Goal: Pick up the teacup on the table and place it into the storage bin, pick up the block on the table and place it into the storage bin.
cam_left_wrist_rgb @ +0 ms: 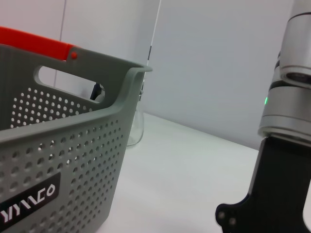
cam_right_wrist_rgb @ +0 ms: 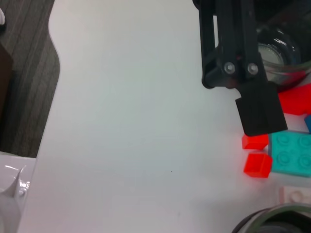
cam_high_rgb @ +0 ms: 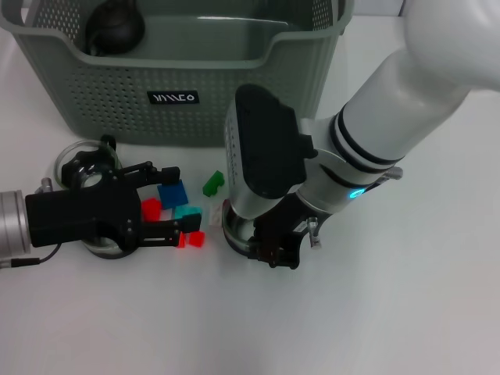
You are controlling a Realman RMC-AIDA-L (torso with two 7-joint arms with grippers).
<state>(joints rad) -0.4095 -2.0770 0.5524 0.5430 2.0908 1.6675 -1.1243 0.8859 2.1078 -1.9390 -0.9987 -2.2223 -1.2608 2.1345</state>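
The storage bin (cam_high_rgb: 180,86) stands at the back of the table, its perforated wall also filling the left wrist view (cam_left_wrist_rgb: 73,160). A clear teacup (cam_high_rgb: 234,228) sits on the table in front of it, its rim showing in the right wrist view (cam_right_wrist_rgb: 274,218). My right gripper (cam_high_rgb: 277,242) is low over the teacup, touching or just above its rim. Small blocks lie to its left: blue (cam_high_rgb: 172,193), red (cam_high_rgb: 151,208), teal (cam_high_rgb: 187,211), another red (cam_high_rgb: 191,238) and green (cam_high_rgb: 212,183). My left gripper (cam_high_rgb: 168,203) is open, its fingers (cam_right_wrist_rgb: 260,111) straddling the blue and red blocks.
A dark round object (cam_high_rgb: 115,27) lies inside the bin's far left corner. Clear glassware (cam_high_rgb: 82,160) sits under my left gripper's body, and a glass flask (cam_left_wrist_rgb: 136,131) stands beside the bin. A pale block (cam_right_wrist_rgb: 296,195) lies beside the teacup. Bare white table spreads to the front and right.
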